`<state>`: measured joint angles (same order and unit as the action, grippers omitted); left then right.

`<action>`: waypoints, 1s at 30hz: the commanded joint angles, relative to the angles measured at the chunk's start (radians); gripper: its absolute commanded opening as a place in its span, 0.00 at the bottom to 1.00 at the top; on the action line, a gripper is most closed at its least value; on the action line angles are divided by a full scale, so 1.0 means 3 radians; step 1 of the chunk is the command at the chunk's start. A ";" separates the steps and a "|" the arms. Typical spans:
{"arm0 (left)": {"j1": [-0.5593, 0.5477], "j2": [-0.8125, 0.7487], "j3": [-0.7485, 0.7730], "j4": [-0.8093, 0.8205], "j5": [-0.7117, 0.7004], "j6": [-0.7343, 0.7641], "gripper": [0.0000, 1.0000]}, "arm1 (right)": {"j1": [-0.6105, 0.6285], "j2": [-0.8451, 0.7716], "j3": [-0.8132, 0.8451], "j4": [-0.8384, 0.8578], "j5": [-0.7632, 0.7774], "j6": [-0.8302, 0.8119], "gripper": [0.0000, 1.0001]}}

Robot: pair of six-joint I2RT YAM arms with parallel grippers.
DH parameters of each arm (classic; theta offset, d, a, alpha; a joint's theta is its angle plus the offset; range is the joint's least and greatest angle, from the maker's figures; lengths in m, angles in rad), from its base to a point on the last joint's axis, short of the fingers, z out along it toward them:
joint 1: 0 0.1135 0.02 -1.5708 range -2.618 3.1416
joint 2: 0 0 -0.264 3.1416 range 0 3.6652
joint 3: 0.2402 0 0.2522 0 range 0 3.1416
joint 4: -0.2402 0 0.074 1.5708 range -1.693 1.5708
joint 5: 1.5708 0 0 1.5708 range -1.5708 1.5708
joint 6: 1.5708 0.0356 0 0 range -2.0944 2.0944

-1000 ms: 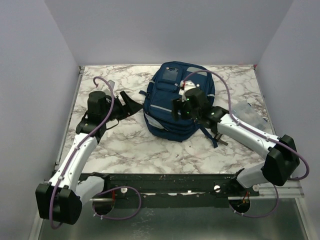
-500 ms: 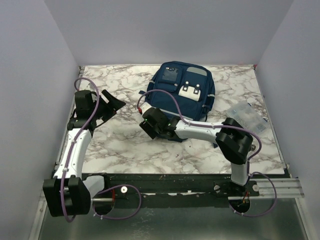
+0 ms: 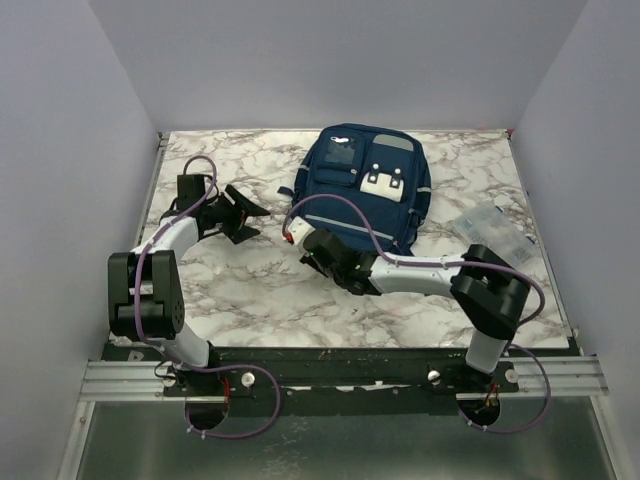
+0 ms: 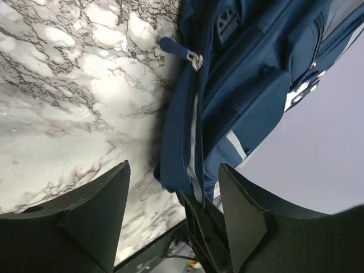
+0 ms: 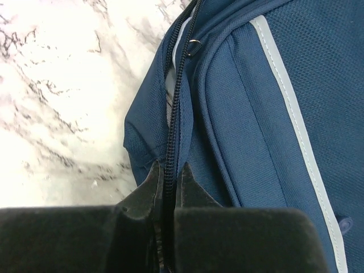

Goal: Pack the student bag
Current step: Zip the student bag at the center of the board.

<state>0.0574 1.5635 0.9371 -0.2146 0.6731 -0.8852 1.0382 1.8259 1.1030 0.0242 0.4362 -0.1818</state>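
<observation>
The student bag (image 3: 365, 190), likely soft and floppy, is pinched at its zipper edge (image 5: 173, 114) by the right gripper (image 5: 169, 176); the left gripper (image 4: 173, 170) is spread.

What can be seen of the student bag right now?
The student bag is navy woven fabric with grey stripes, white buckle clips on the front and a dark zip. It lies flat, front up, at the far middle of the table. The right gripper is shut on its zip seam at the near left corner.
</observation>
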 commanded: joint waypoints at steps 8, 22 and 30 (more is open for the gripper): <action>-0.0181 0.0362 0.0475 0.0187 0.0446 0.0625 0.54 | -0.0367 -0.0938 -0.0265 0.0212 -0.0920 -0.0453 0.00; -0.0524 0.0417 0.0230 0.1641 0.1032 0.1784 0.53 | -0.0987 -0.1537 0.0076 -0.0625 -0.2029 -0.0747 0.00; -0.0545 0.0702 0.0429 0.1646 0.1691 0.1979 0.58 | -0.1212 -0.1690 0.0112 -0.0625 -0.2436 -0.0673 0.00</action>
<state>-0.1009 1.7233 1.0206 0.2268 1.0199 -0.3542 0.7078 1.3945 1.0634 -0.2405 -0.1692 -0.3904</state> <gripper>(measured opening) 0.575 0.044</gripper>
